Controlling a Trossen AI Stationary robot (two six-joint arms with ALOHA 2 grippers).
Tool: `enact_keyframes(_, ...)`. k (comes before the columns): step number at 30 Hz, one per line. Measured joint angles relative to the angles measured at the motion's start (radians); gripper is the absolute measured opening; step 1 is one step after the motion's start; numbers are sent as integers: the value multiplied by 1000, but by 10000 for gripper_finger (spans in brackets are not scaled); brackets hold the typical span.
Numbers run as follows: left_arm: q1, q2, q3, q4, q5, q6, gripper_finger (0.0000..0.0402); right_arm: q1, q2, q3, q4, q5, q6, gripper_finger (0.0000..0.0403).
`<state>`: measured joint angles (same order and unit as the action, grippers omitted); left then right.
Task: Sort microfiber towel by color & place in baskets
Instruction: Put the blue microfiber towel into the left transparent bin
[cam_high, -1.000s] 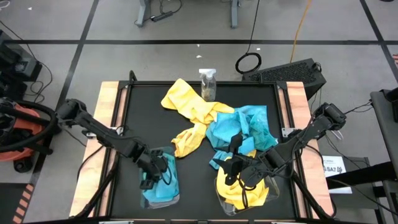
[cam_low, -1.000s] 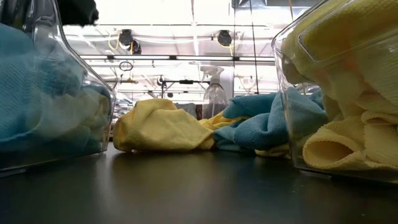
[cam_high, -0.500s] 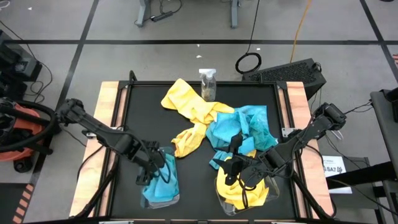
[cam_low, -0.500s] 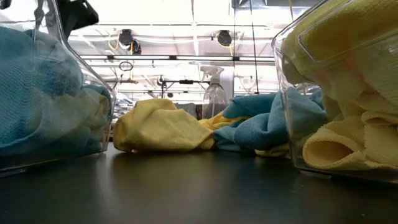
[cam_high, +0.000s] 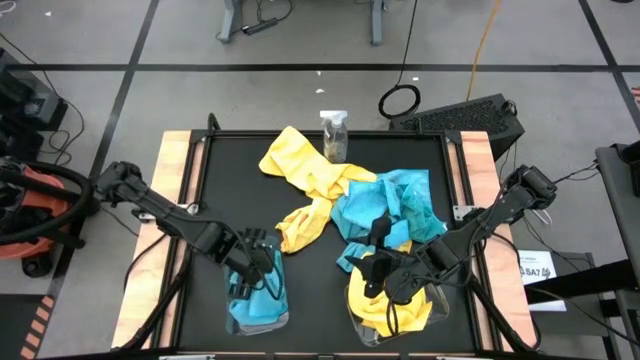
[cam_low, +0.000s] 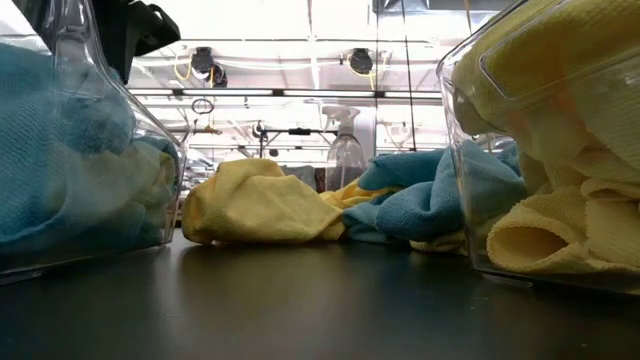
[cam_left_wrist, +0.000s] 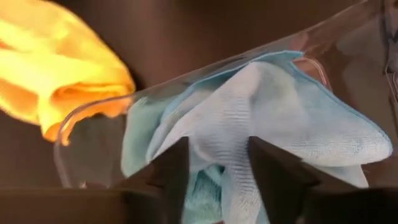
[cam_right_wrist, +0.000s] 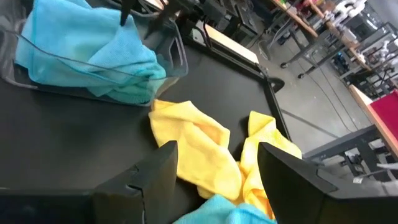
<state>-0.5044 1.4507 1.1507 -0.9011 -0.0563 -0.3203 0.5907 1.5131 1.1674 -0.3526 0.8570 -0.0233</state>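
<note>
Two clear baskets stand at the table's near edge. The left basket (cam_high: 258, 305) holds turquoise microfiber towels (cam_left_wrist: 273, 118), the right basket (cam_high: 392, 308) holds yellow ones (cam_low: 560, 110). My left gripper (cam_high: 250, 277) hangs over the left basket, pointing steeply down. Its fingers (cam_left_wrist: 177, 171) stand apart over the top blue towel and hold nothing. My right gripper (cam_high: 385, 270) waits open above the right basket's far end, with nothing between its fingers (cam_right_wrist: 155, 171). A loose pile of yellow (cam_high: 300, 180) and blue (cam_high: 395, 205) towels lies mid-table.
A small clear spray bottle (cam_high: 334, 133) stands at the far edge, behind the pile. Bare black tabletop (cam_high: 230, 190) lies to the left of the pile and between the baskets. Wooden rails (cam_high: 175, 180) run along both sides of the table.
My left gripper has risen a little over the left basket and turned at the wrist. The blue towels stay in the basket. My right gripper has kept still.
</note>
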Motion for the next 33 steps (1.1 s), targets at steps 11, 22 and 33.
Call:
enact_keyframes(11, 0, 136, 0, 8, 55, 49, 9, 0, 0, 0, -35, -29, 42, 215)
enact_keyframes(22, 1, 252, 0, 5, 55, 91, 28, 17, 0, 0, -35, -26, 48, 215)
enact_keyframes(33, 12, 218, 0, 6, 82, 93, 31, 41, 0, 0, -37, -21, 57, 215)
